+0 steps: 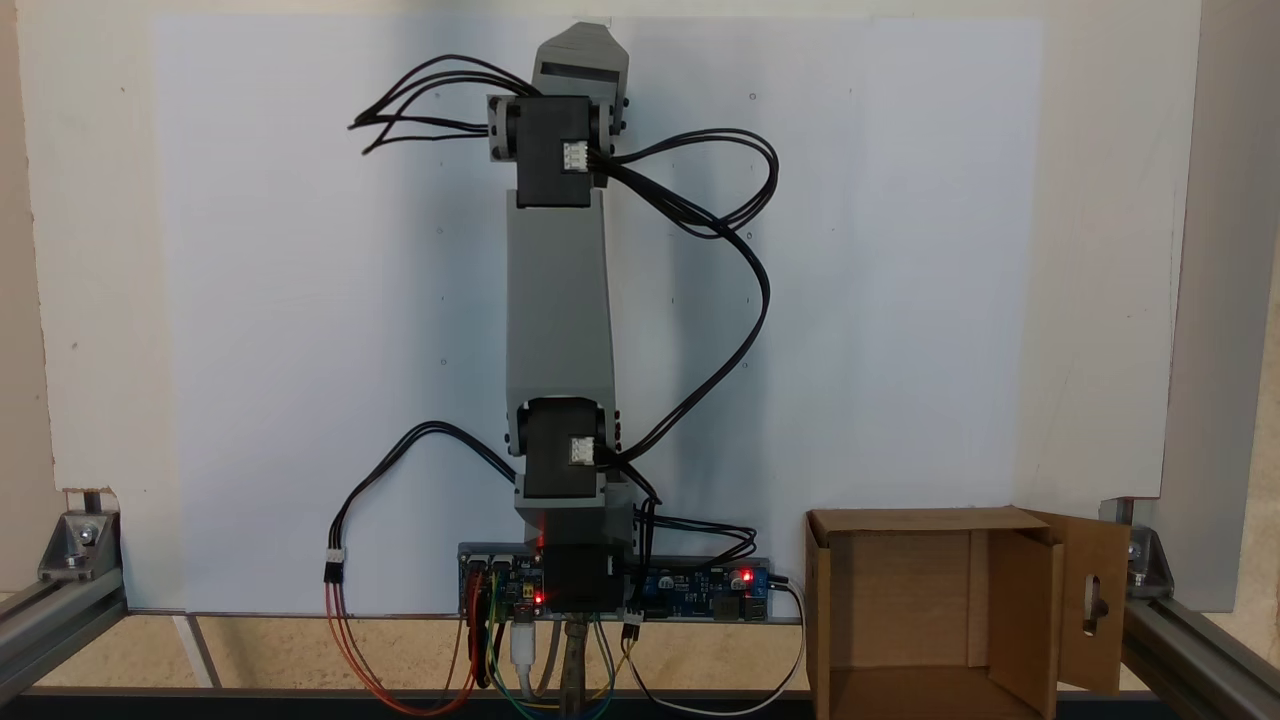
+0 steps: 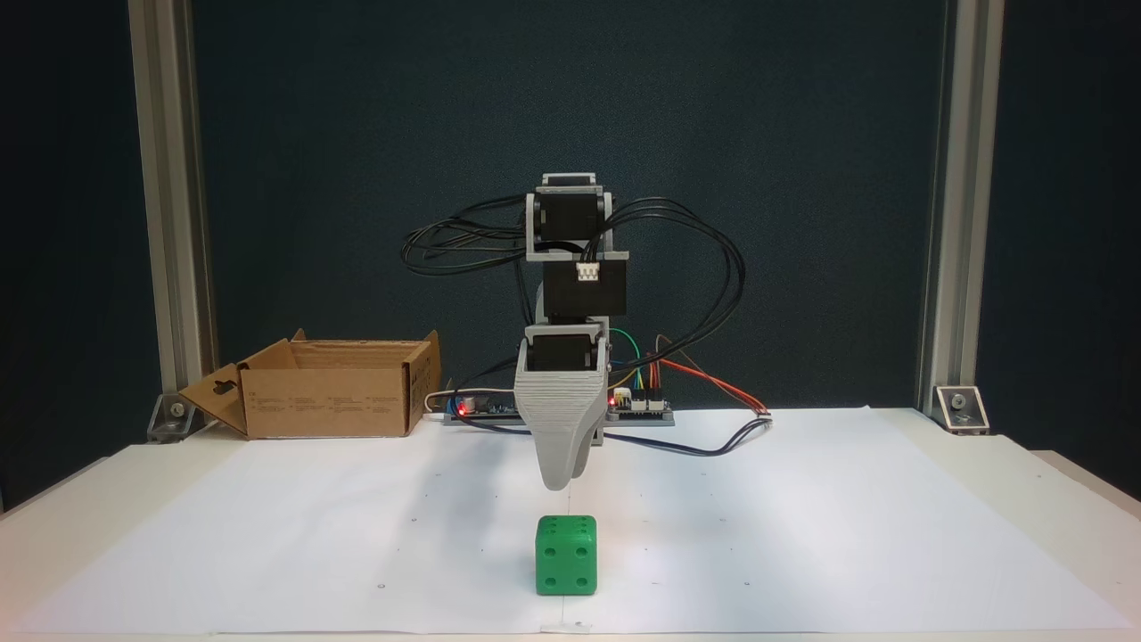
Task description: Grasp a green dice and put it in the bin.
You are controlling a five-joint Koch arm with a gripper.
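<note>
green dice (image 2: 566, 555) sits alone near the tabletop's (image 2: 267, 535) front edge, clear for a top-down grab. end effector (image 2: 560, 480) hangs just above and behind it, empty; jaws overlap, so can't tell its opening. bin (image 2: 330, 392) waits open-topped, back left.

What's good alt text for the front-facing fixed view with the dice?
A green dice sits on white paper with the gripper hanging just above and behind it, fingers pointing down. A brown cardboard bin stands open at the back left, beside the arm's base.
</note>
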